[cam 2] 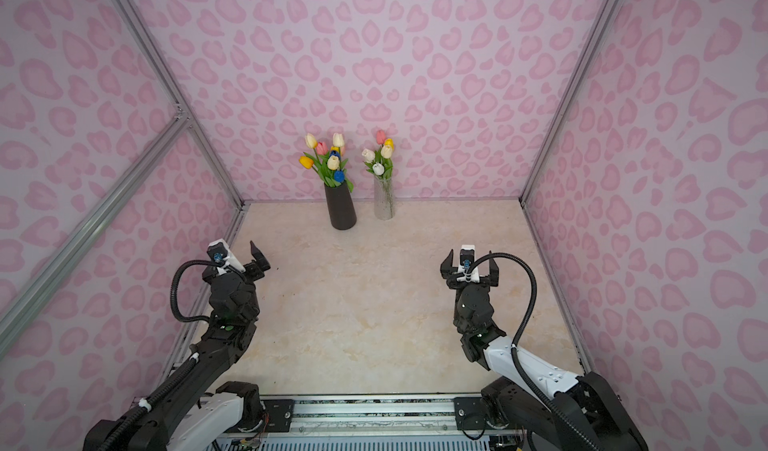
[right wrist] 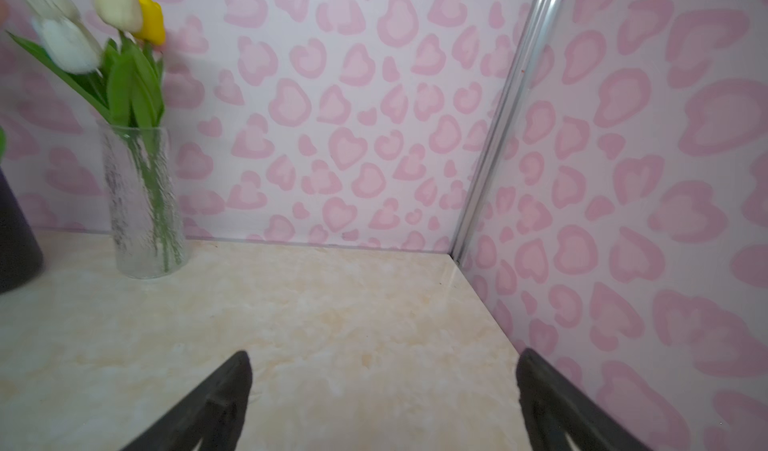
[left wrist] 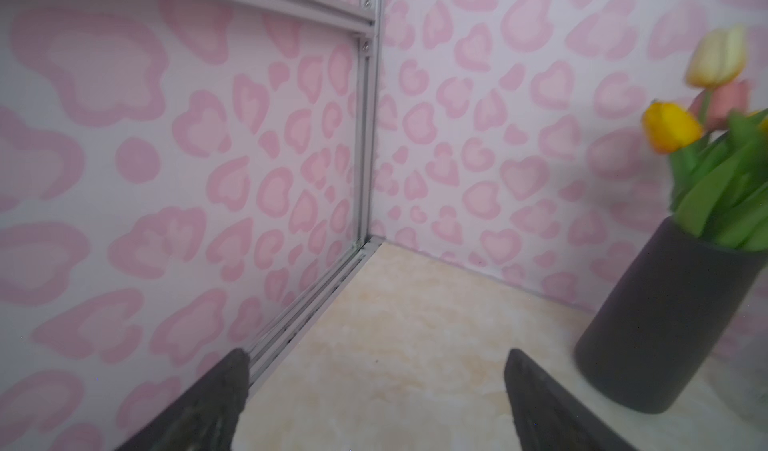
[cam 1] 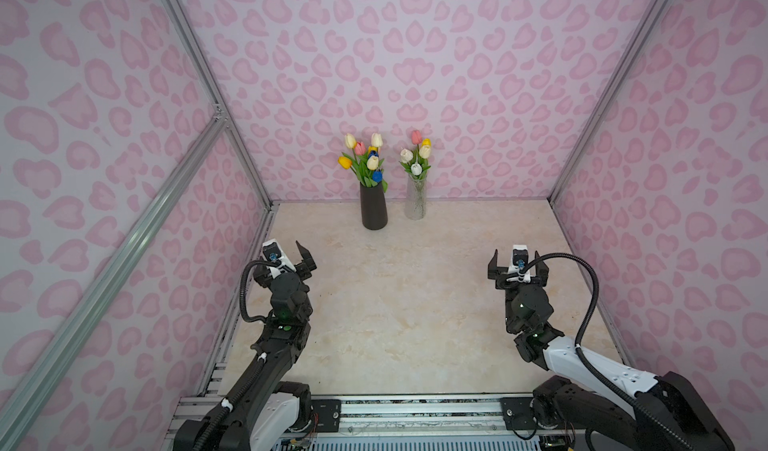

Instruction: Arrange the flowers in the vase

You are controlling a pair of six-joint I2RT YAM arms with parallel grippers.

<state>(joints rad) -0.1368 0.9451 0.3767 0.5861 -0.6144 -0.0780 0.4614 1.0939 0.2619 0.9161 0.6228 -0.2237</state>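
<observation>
Two vases hold flowers (cam 1: 368,163): tapered matte black vase (cam 1: 374,214), rippled glass vase (cam 1: 415,204); left hand (left wrist: 376,361), right hand (right wrist: 384,357) spread wide.

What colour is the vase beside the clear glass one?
The tapered vase is matte black, clearest in a top view.

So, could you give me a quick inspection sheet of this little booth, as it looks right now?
Surface: beige marbled table.
Job's things: flowers standing in the black vase and the glass vase, side by side by the back wall.
Clutter: nothing seen.
Grippers: left gripper and right gripper open, empty, well short of the vases.
Cables: a black hose loops beside each wrist.
Surroundings: pink heart-print walls, aluminium frame.
</observation>
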